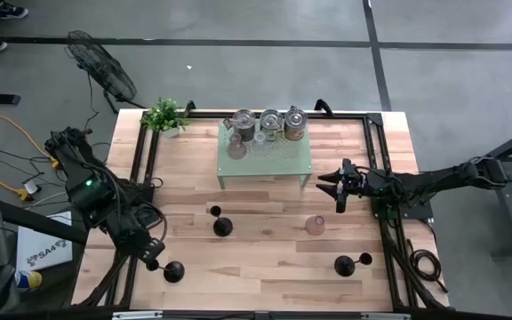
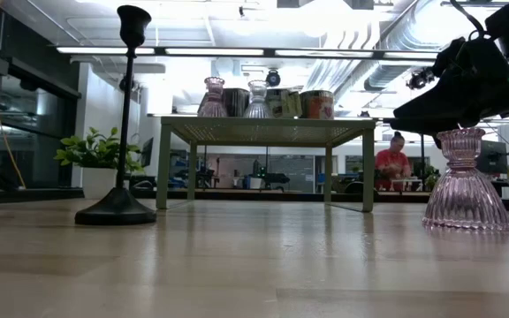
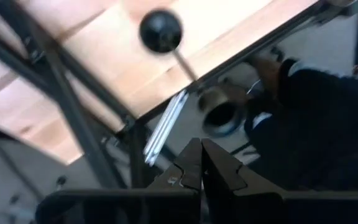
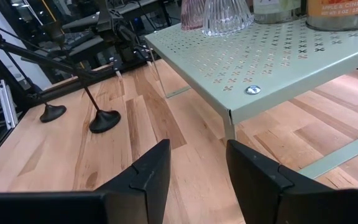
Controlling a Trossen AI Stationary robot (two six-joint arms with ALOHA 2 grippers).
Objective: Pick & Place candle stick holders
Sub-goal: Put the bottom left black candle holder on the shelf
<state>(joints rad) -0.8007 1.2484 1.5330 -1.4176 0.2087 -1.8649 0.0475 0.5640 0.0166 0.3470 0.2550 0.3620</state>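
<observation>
right gripper [image 1: 340, 189] empty, jaws parked apart beside the green shelf [image 1: 265, 160]; judged pre-grasp: nearest black candle stick holder [image 1: 344, 264] stands well in front of it, needing a swing to the front; left gripper [image 1: 152, 263] closed.

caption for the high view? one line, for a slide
Three black candle stick holders stand on the wooden table; open right gripper hovers beside the green shelf.

Bright overhead ceiling lights [image 2: 237, 50], soft shadows on the table [image 1: 265, 240], left wrist view motion-blurred
</observation>
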